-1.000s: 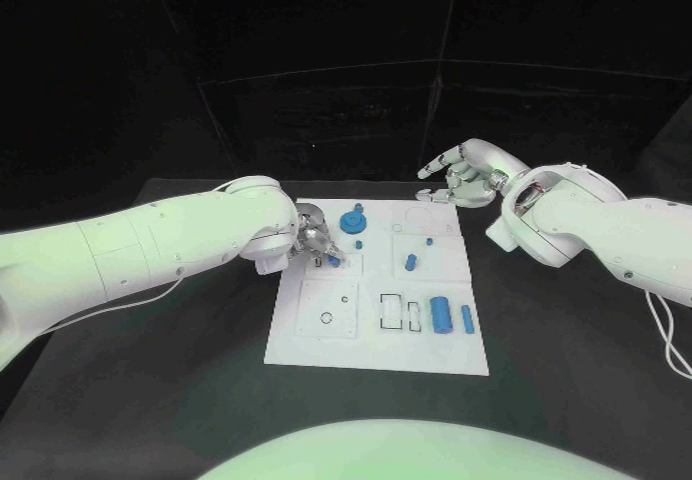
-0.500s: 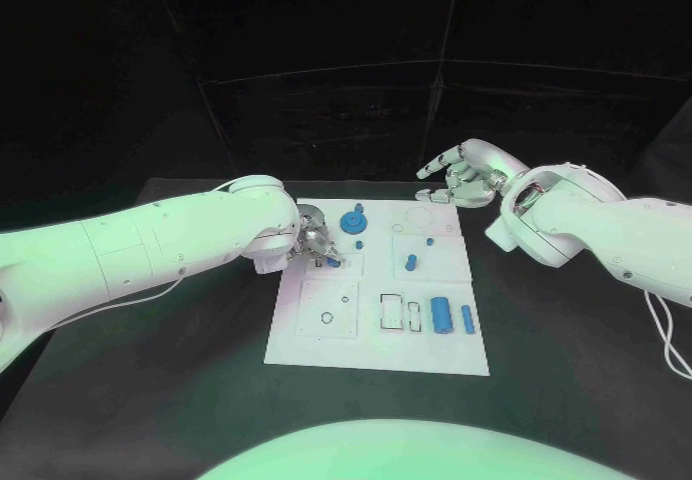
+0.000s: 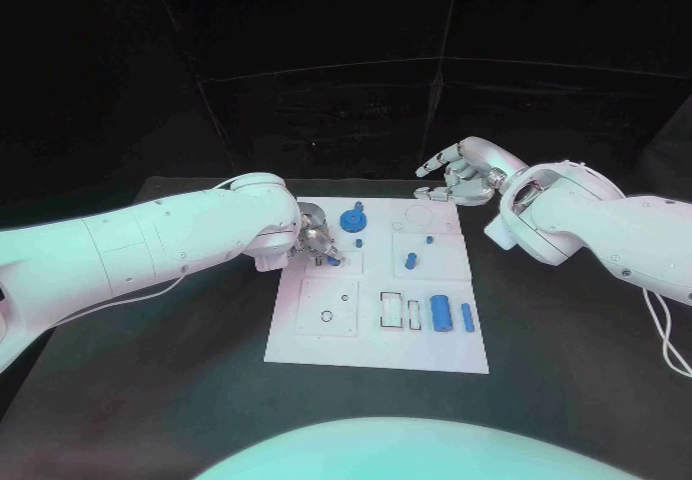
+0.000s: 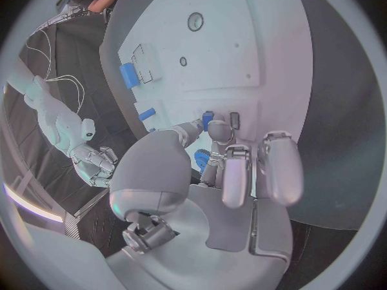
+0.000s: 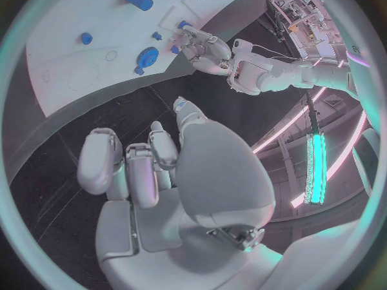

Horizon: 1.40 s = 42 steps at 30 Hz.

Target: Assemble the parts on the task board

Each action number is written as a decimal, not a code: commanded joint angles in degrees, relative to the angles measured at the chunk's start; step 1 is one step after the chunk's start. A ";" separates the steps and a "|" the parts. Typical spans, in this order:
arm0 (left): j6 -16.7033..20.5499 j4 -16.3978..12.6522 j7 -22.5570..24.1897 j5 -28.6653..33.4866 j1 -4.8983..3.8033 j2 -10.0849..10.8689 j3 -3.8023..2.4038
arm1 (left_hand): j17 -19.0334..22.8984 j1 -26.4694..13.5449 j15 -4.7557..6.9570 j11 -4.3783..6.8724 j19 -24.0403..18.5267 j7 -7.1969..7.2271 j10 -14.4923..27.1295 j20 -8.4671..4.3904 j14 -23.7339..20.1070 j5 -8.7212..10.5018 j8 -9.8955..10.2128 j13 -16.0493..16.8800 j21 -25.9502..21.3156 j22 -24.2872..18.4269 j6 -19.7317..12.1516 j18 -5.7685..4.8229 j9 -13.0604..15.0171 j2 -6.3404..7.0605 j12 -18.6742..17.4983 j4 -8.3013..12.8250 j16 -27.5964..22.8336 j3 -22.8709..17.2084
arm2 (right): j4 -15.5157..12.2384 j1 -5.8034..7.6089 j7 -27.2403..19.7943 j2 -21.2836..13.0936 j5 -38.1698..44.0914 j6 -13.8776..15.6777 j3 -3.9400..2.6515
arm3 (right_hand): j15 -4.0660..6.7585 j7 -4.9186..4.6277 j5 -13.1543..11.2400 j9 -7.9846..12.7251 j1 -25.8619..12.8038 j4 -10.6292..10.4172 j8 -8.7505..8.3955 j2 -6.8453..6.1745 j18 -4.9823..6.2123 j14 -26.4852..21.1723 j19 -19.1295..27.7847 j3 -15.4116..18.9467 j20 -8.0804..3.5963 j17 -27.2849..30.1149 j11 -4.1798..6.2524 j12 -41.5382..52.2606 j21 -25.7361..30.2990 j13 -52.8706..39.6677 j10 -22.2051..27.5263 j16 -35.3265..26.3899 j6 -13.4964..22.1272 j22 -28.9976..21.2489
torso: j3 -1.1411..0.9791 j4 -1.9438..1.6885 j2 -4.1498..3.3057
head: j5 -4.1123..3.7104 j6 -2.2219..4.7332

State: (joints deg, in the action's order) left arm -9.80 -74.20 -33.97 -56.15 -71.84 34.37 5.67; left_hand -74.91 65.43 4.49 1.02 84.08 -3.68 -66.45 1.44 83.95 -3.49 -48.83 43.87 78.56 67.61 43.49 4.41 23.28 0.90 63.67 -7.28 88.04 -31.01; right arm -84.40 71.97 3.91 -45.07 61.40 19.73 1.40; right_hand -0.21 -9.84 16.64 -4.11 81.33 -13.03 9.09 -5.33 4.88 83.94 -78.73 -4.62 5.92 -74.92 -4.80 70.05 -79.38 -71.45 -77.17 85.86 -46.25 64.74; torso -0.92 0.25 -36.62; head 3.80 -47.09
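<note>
A black counter [image 3: 173,400] stands before a black curtain wall [image 3: 317,90] with faint seams. The right wrist view shows a glowing teal light bar [image 5: 313,154] beside cluttered shelving [image 5: 300,6].

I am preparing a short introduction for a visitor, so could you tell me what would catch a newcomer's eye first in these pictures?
First, the white board in the middle of the black table, dotted with small blue pieces. Next, the left hand at the board's far left part, its fingers pinching a small blue piece. The right hand hangs over the table beyond the board's far right corner, holding nothing.
</note>
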 commanded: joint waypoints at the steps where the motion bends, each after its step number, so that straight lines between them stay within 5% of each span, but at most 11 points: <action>1: -1.57 0.48 -0.99 -0.51 0.01 -0.26 0.04 | -11.97 0.31 0.25 -0.11 0.18 0.21 -0.49 -0.06 5.32 -0.38 -0.14 0.08 0.06 0.13 0.02 -0.30 0.04 -0.06 0.09 7.86 0.16 -8.10 | -0.09 0.11 -0.24 0.06 0.31 -0.17 -0.05 | 0.13 0.01 0.30 0.06 -0.04 -0.05 0.28 0.39 0.00 4.07 0.36 0.26 0.19 -6.47 0.21 0.01 0.19 0.07 0.21 -0.38 -0.30 -0.05 | 0.01 0.02 0.01 | 0.10 -0.05; 15: -3.89 1.97 -1.71 -0.50 -0.02 -1.82 0.04 | -12.02 -2.68 0.33 0.04 0.21 0.48 -1.56 -0.11 5.34 -0.21 -0.69 0.95 0.09 0.24 1.03 -0.32 0.22 0.06 0.90 6.19 0.20 -7.76 | -0.14 0.11 0.06 0.02 0.33 -0.49 -0.04 | 0.13 0.01 0.30 0.06 -0.04 -0.05 0.28 0.39 0.00 4.07 0.36 0.26 0.19 -6.47 0.21 0.01 0.19 0.07 0.21 -0.38 -0.30 -0.05 | -0.03 0.02 -0.01 | -0.01 -0.26; 19: -3.86 2.13 -1.75 -0.50 -0.02 -2.04 0.04 | -12.19 -5.34 0.52 0.32 0.22 0.86 -2.20 -0.25 5.38 -0.10 -1.12 1.59 0.08 0.28 1.98 -0.31 0.33 0.69 1.56 4.27 0.31 -5.38 | -0.15 0.11 0.11 0.04 0.33 -0.58 -0.04 | 0.13 0.01 0.30 0.06 -0.04 -0.05 0.28 0.39 0.00 4.07 0.36 0.26 0.19 -6.47 0.21 0.01 0.19 0.07 0.21 -0.38 -0.30 -0.05 | 0.00 0.07 0.00 | 0.04 -0.23; 34: -3.24 4.04 -1.38 -0.50 -0.02 -3.05 0.03 | -13.45 -7.61 1.14 1.03 0.50 1.67 -3.81 -0.85 5.68 -0.07 -2.39 4.13 0.54 1.30 3.31 -0.49 0.83 1.01 3.65 2.27 1.05 -0.36 | 0.20 0.11 0.02 0.62 0.33 -0.82 -0.04 | 0.14 0.03 0.39 0.07 -0.09 -0.06 0.34 0.43 0.01 4.06 0.39 0.30 0.18 -6.44 0.22 0.01 0.24 0.08 0.23 -0.41 -0.34 -0.12 | 0.03 0.02 0.02 | -0.03 -0.34; 42: -2.79 4.30 -0.82 -0.50 -0.02 -2.94 0.03 | -13.71 -9.78 1.24 1.11 0.57 1.77 -4.09 -0.98 5.73 0.01 -2.76 4.82 0.61 1.53 3.77 -0.53 0.92 2.05 4.38 0.00 1.21 5.79 | 0.22 0.11 0.18 0.62 0.33 -1.13 -0.04 | 0.14 0.03 0.51 0.08 -0.10 -0.06 0.36 0.47 0.01 4.05 0.41 0.32 0.18 -6.39 0.23 -0.03 0.27 0.13 0.28 -0.44 -0.33 -0.17 | 0.05 0.01 0.01 | -0.16 -0.39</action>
State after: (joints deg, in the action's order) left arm -12.49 -69.92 -35.05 -56.30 -71.83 31.37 5.70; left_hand -74.91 55.95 5.32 2.26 83.87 -1.74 -70.14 0.82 83.95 -3.82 -51.34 48.65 78.83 69.10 46.90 4.40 24.23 2.98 67.85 -7.19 88.94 -25.51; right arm -84.13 71.97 4.11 -44.48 61.55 19.15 1.40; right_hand -0.21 -9.84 16.99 -4.12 81.34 -13.03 9.09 -5.33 4.88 83.94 -78.73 -4.62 5.92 -74.90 -4.80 70.05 -79.38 -71.38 -77.17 85.66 -46.25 64.62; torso -0.90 0.27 -36.61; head 3.69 -47.43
